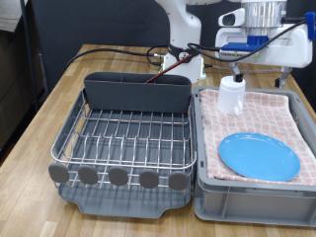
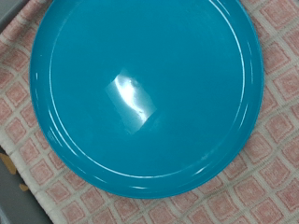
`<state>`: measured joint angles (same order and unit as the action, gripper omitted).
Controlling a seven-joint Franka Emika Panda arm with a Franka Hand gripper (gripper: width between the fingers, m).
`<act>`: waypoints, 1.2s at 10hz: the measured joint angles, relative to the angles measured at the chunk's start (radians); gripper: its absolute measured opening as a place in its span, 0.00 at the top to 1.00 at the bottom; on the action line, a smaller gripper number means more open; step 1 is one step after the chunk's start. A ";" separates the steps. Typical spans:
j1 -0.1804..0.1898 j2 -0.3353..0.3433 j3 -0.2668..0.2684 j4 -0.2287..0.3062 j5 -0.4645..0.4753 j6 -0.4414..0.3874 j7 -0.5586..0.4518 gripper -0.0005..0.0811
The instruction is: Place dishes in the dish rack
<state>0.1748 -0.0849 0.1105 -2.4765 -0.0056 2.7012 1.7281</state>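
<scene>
A white, rounded arm (image 1: 183, 25) carries a ribbed white wrist, blue hand parts and black cables (image 1: 118, 51).

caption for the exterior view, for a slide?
Franka gripper hangs above a grey tub holding a light-blue plate and white cup on checkered cloth; chrome wire dish rack empty.

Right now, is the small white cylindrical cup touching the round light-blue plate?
Apart. The exterior view shows checkered cloth between the white cup and the blue plate.
</scene>
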 joint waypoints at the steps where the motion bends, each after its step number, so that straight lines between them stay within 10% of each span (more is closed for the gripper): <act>1: 0.000 0.014 -0.004 -0.016 0.031 0.045 -0.034 0.01; 6: 0.013 0.094 0.015 -0.083 0.535 0.285 -0.518 0.01; 12: 0.003 0.179 0.091 -0.041 1.179 0.363 -1.145 0.01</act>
<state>0.1776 0.0938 0.2014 -2.5175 1.1731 3.0641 0.5834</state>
